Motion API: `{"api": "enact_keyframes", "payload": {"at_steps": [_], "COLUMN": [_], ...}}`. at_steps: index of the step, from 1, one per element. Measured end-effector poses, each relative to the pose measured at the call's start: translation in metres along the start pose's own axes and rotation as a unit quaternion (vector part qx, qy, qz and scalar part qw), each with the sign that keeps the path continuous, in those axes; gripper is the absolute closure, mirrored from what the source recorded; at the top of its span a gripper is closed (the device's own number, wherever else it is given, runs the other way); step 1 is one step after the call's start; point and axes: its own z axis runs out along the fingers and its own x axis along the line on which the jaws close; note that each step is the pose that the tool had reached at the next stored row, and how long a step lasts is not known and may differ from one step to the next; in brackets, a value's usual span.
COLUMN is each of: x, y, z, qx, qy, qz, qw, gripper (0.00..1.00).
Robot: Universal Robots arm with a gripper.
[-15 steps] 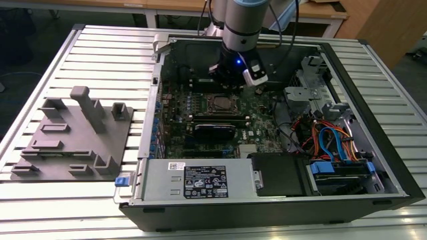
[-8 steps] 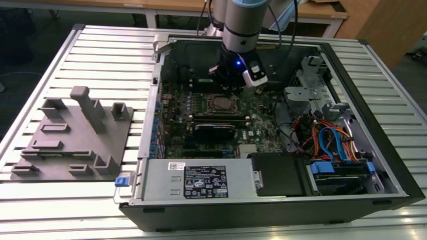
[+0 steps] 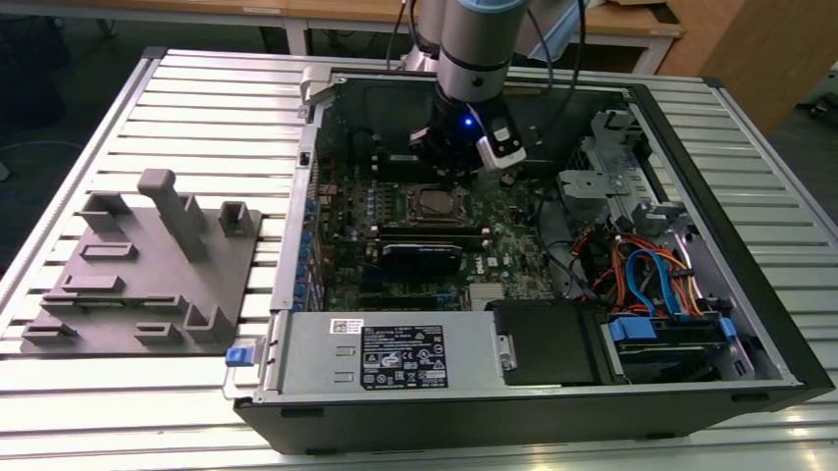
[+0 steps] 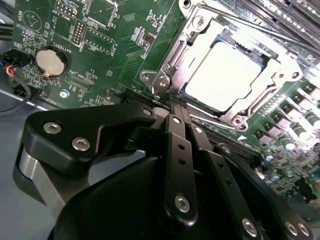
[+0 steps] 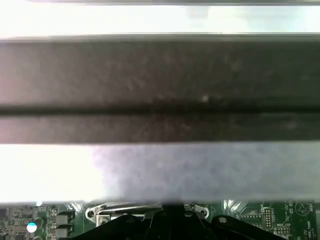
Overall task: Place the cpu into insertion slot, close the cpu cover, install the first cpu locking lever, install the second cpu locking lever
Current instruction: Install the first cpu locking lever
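We count one cpu (image 4: pixel 226 75) under one cpu cover (image 4: pixel 280 70), our one claw (image 4: pixel 172 104) clenched at the cover's corner edge, open motherboard (image 4: pixel 105 70) beside.

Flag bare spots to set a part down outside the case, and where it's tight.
Free: table slats between the grey fixture tray and the table's far edge, at the exterior view's left; the strip along that tray's near side. Crowded: inside the case, gripper by the cpu, cables at the exterior view's right.
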Motion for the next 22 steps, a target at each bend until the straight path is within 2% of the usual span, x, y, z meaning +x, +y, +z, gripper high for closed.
{"api": "enact_keyframes", "payload": {"at_steps": [4, 7, 13, 18, 22], "x": [0.0000, 0.0000, 0.0000, 0.0000, 0.0002], "y": [0.0001, 0.0000, 0.0001, 0.0000, 0.0000], "z": [-0.0008, -0.0009, -0.0007, -0.0001, -0.0002], "qx": [0.0001, 0.0038, 0.0074, 0.0122, 0.0124], "qy": [0.0001, 0.0001, -0.0001, -0.0002, -0.0002], "qz": [0.000, 0.000, 0.000, 0.000, 0.000], "qw": [1.00000, 0.99999, 0.99997, 0.99993, 0.99992], "gripper": [0.90, 0.90, 0.90, 0.90, 0.90]}}
